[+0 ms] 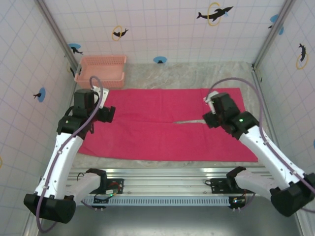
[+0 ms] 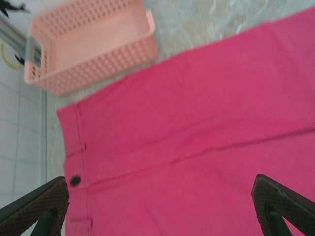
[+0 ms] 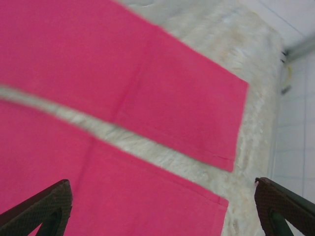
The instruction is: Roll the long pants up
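I've got the pink mesh basket [image 1: 101,69] in the far left corner with its bare floor showing, just beyond the long pants [image 1: 167,123]. They lie flat across the table [image 1: 197,73], waist left, legs right. The left gripper [image 1: 106,114] hangs spread wide over the waist and the right gripper [image 1: 211,118] wide over the legs' split. The left arm hides part of the waist.

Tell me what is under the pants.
The pants lie flat on the pale table, which shows around them and between the legs. Anything beneath the cloth is covered.
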Controlling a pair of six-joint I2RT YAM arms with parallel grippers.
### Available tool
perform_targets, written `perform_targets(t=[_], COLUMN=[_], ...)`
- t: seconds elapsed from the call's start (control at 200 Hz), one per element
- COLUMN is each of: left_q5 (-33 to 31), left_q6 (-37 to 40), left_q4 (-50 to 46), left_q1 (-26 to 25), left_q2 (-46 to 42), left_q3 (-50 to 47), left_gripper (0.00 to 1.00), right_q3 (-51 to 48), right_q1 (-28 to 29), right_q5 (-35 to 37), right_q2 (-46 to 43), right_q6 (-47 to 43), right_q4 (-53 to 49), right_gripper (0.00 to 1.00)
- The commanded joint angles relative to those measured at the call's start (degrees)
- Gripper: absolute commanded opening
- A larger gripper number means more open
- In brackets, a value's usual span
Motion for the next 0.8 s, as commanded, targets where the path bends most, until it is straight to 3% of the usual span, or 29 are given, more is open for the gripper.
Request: perform_targets(t=[0.0,0.07,0.15,0.27,0.335,0.415,0.796], left_q5=[-8.13,-13.06,-16.16,-20.16,-20.33,-19.63,-18.95], left_q6=[0.15,2.19,5.95,10.44,10.93,10.99,9.61], left_q4=[-11.49,-11.78,-10.19,-10.2,-10.18,-10.89,-14.34], left_q1=[-0.33,-0.36,-0.36,-1.59,-1.77,-1.71,-1.73], left_q2=[0.88,0.66,1.55,6.74,8.6,10.68,13.67], left_q3=[3.08,4.45,5.84,9.29,11.24,13.34,18.29], left_gripper=[0.97,0.98,0.98,0.98,0.98,0.97,0.97], right_q3=[5.55,6.98,6.42,2.23,-1.17,-3.83,0.81], right_q1=[18.02,27.44,32.49,32.74,33.33,34.75,36.66], right_q5=[17.29,22.81,16.55,-4.42,-9.35,-10.02,-16.6], right_q2=[4.87,6.43,5.96,3.08,2.42,3.61,22.07], right_q6=[0.09,1.57,0.07,-0.92,1.06,3.34,4.47], right_q4=[-15.79,-16.16,-17.13,-13.55,-11.22,-9.96,-13.92], right_gripper=[0.98,0.98,0.98,0.96,0.92,0.89,0.73])
